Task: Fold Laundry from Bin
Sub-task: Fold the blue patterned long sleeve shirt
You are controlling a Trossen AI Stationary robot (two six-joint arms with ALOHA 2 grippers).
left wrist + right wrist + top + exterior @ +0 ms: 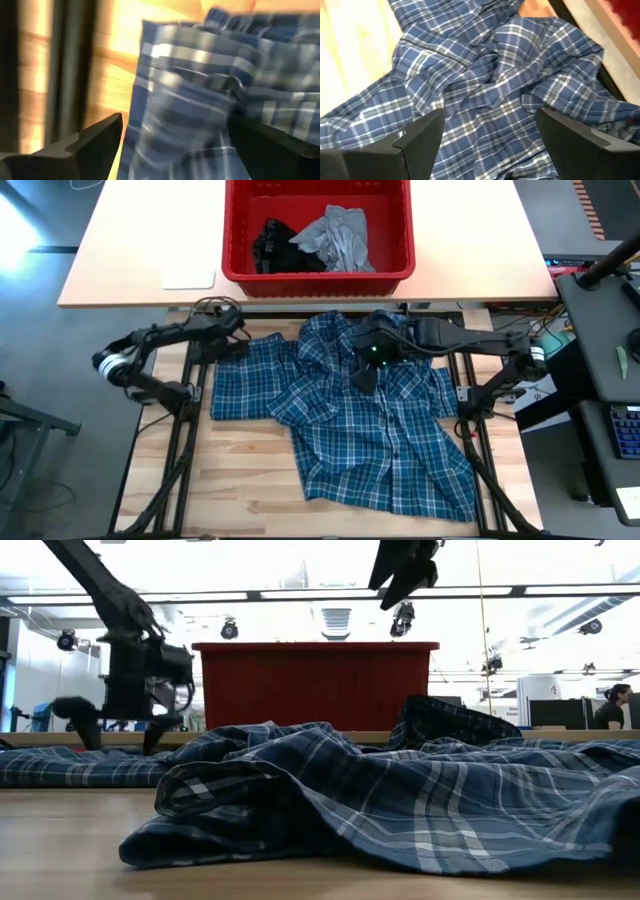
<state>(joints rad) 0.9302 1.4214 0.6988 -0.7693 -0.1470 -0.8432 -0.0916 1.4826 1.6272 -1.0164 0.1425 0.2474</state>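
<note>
No text, label, brand, number or sign can be read in any view. The plaid shirt [370, 420] carries only its check pattern, the red bin [318, 272] has plain walls, and the grey garment [340, 238] inside it shows no legible mark.

The plaid shirt [200, 95] is smeared by blur in the left wrist view, its edges cut off.

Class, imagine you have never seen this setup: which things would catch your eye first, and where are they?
The rumpled blue-and-white plaid button shirt spread across the wooden table draws the eye first. Beyond it stands the red rectangular plastic bin, holding a light grey T-shirt and a small black garment. Both dark grippers, left and right, hang open over the shirt.
</note>
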